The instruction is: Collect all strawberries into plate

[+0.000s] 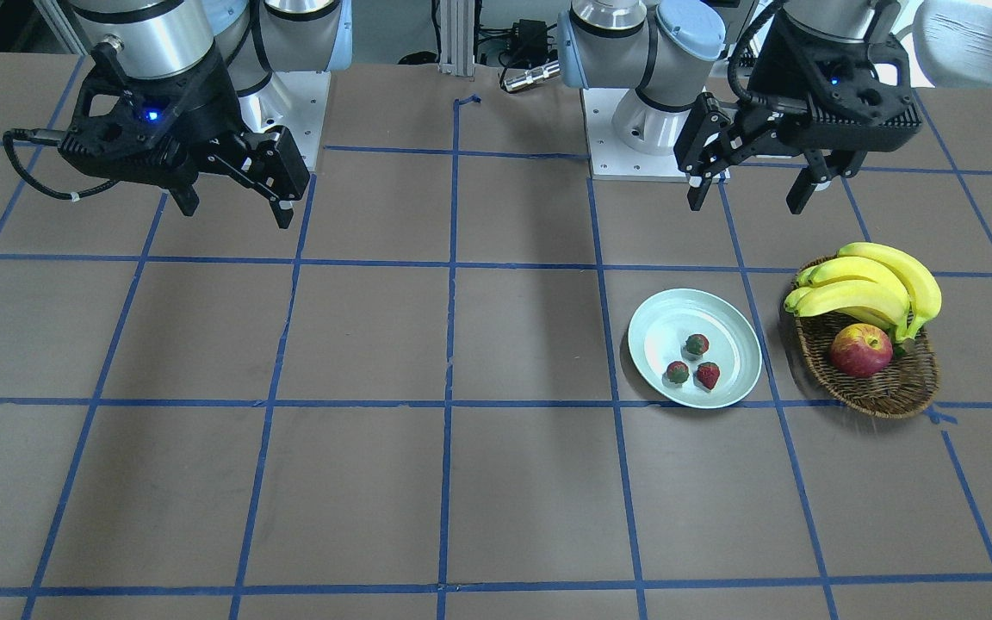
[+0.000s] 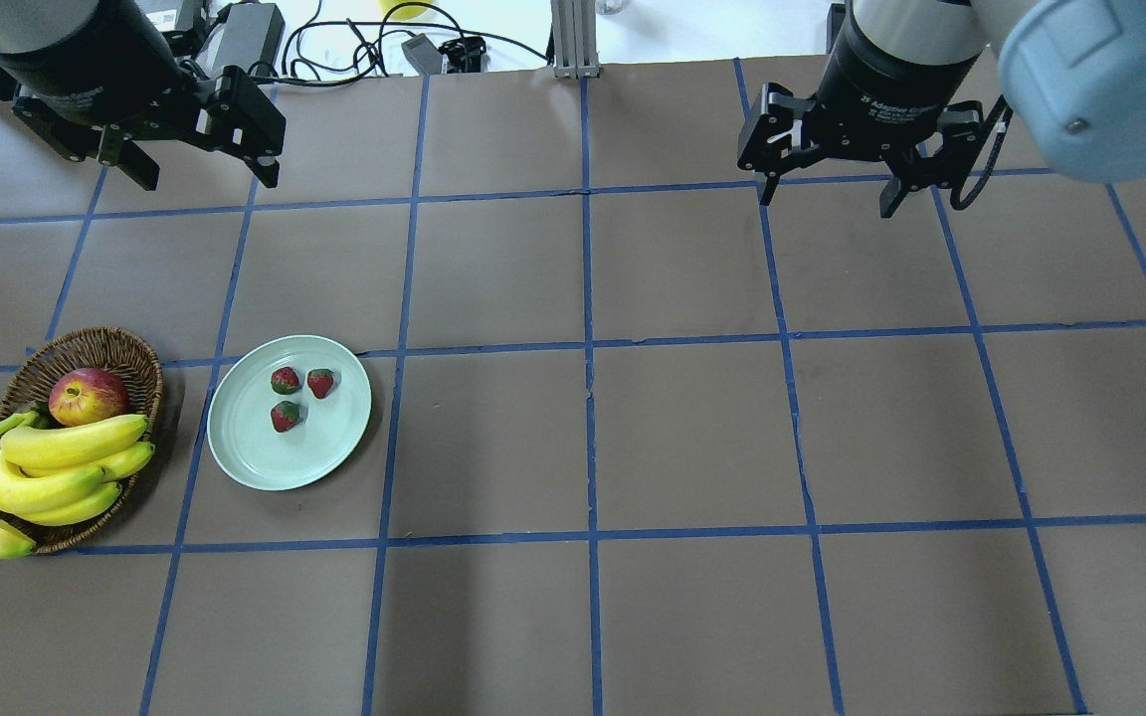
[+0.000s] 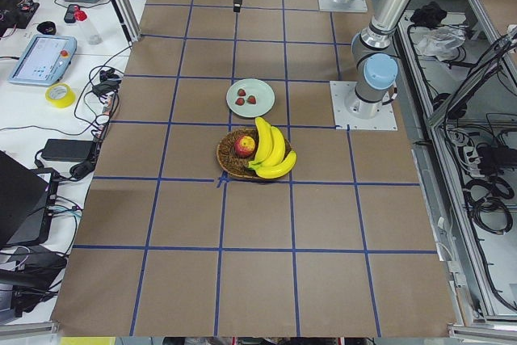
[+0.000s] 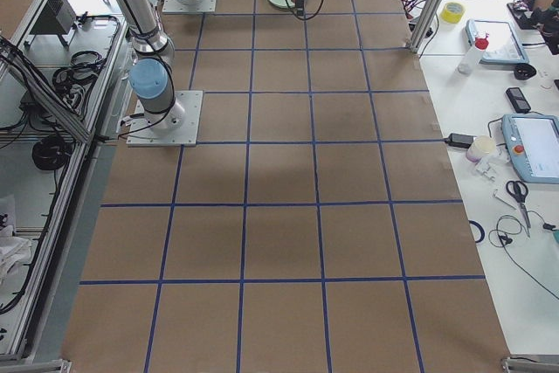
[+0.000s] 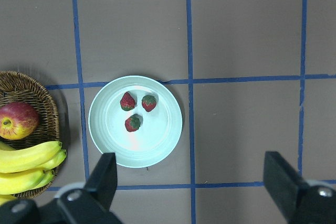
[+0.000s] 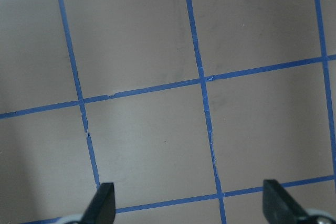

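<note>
Three strawberries (image 2: 285, 380) lie together inside the pale mint-green plate (image 2: 265, 457) on the table's left part; they also show in the front view (image 1: 697, 344) and the left wrist view (image 5: 132, 123). My left gripper (image 2: 207, 179) is open and empty, held high above the table beyond the plate, which shows whole in its wrist view (image 5: 152, 145). My right gripper (image 2: 827, 204) is open and empty, high over bare table on the right side; its wrist view shows only taped table between its fingertips (image 6: 102, 205).
A brown wicker basket (image 2: 86, 338) stands just left of the plate, holding a red-yellow apple (image 2: 88, 395) and a bunch of bananas (image 2: 56, 447). Blue tape lines grid the brown table. Cables and power bricks lie beyond the far edge.
</note>
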You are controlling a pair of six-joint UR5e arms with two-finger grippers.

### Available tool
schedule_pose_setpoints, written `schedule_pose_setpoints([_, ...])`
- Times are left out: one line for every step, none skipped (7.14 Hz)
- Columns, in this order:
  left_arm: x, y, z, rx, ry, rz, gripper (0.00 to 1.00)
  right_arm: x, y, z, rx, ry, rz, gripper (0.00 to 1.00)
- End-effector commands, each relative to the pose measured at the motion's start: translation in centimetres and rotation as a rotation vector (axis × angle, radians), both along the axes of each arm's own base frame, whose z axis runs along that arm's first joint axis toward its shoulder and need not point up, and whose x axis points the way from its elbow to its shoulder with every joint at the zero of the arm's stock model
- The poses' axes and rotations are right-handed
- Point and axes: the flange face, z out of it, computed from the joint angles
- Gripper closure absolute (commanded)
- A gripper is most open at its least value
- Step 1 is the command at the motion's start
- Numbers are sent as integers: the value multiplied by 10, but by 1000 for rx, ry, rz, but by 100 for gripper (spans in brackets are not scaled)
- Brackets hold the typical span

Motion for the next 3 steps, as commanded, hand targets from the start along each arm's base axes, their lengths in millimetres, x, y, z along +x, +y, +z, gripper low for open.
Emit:
schedule_pose_setpoints([1, 0, -3, 3, -10, 2, 0, 0, 0, -4, -1, 1, -1, 0])
schedule_pose_setpoints([1, -2, -2, -3, 2, 2, 0, 0, 0, -8, 4, -3, -4, 0])
schedule_pose_setpoints([1, -1, -2, -3, -7, -2, 0, 0, 0, -9, 4, 0, -4, 0])
